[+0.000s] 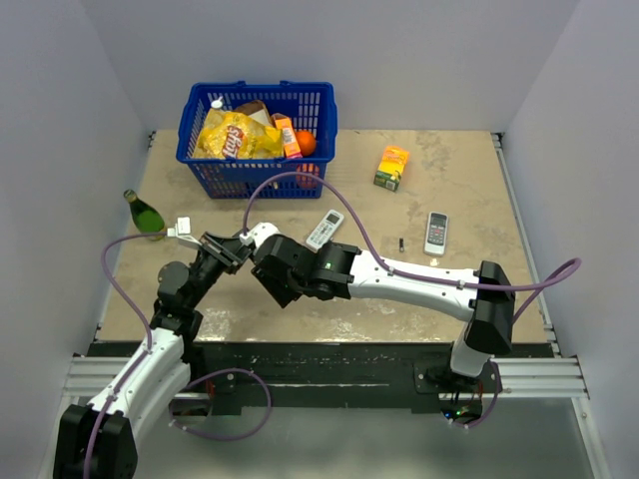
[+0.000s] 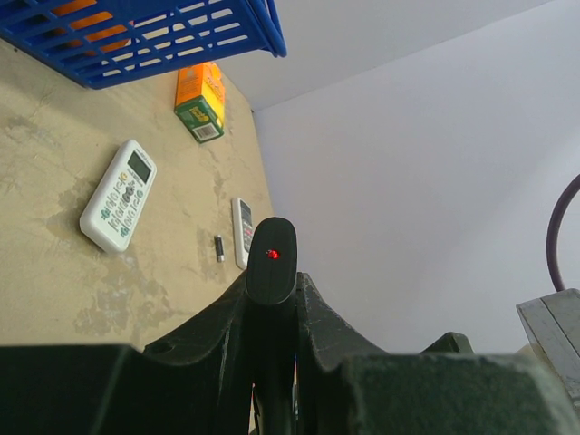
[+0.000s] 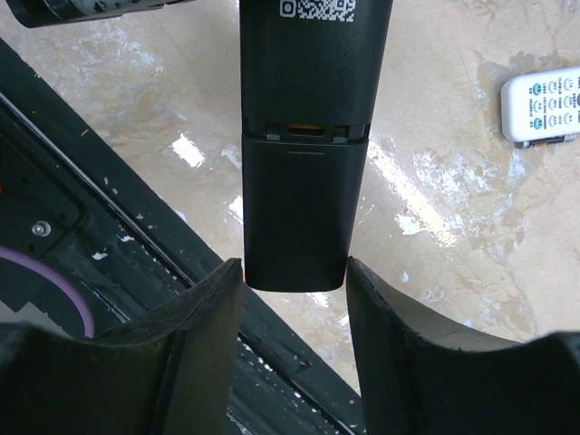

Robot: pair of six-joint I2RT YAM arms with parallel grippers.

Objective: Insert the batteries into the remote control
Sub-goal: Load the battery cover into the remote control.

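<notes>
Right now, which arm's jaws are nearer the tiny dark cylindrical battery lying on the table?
Right. The right arm has its jaws astride the slim black remote at the end toward the battery; the left arm clamps it farther left.

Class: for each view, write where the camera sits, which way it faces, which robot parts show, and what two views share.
Top external: above and behind the bases, looking down on the table; left arm and right arm show.
Left wrist: on the left arm, facing across the table to the far wall; the left gripper clamps the black remote control.
Right wrist: facing down at the table; the right gripper flanks that remote's end.
Shared: both wrist views show that remote.
</notes>
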